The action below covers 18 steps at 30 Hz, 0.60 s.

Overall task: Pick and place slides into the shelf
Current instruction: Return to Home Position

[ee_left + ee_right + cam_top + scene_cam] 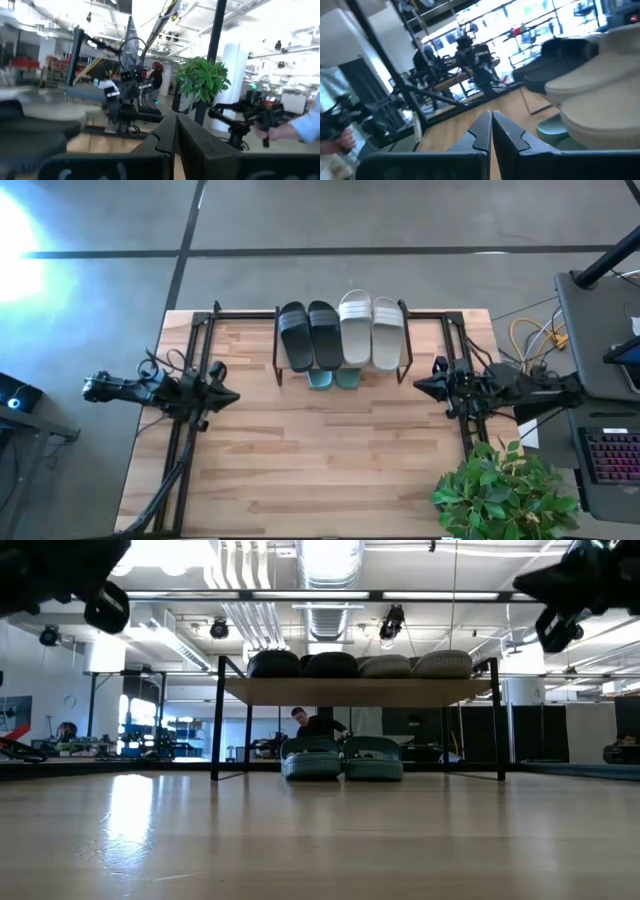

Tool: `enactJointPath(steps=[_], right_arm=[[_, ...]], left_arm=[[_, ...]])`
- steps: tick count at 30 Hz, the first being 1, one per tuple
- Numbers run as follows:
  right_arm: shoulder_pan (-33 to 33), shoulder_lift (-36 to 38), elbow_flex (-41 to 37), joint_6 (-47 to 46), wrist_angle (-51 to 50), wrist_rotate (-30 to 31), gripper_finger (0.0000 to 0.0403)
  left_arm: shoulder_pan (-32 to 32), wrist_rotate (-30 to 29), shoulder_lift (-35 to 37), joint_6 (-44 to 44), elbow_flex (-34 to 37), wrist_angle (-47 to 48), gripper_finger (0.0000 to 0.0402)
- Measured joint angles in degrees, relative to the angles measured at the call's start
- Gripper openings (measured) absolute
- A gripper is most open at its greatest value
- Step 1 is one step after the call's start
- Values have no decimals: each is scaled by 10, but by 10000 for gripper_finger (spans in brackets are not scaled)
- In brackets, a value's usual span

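both jaws closed, well apart from slides on shelf

leafy plant — keyboard just beside

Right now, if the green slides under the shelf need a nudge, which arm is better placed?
Probably right: the right gripper sits nearer the green slides, which show in its wrist view; the left gripper is farther off.

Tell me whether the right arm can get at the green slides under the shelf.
Probably, but only from the front: the green slides sit under the shelf, ends poking out, its board blocking any approach from above. The right gripper, shut, sits beside the shelf's end frame.
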State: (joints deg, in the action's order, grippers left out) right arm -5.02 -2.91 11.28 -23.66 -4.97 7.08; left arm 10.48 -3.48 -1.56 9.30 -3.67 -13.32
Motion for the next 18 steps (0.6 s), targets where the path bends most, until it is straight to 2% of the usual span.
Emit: enactJointPath(steps=[4,10,14,18], right_arm=[[1,30,-44,-7,2,8,9],[2,15,-84,-41,14,87,9],[2,7,-90,4,40,68,9],[4,9,-97,9,43,40,9]], left_arm=[[-1,4,-1,51,32,7,2],[-7,23,0,42,32,10,2],[-8,88,0,54,32,24,2],[-8,100,-2,68,32,5,2]])
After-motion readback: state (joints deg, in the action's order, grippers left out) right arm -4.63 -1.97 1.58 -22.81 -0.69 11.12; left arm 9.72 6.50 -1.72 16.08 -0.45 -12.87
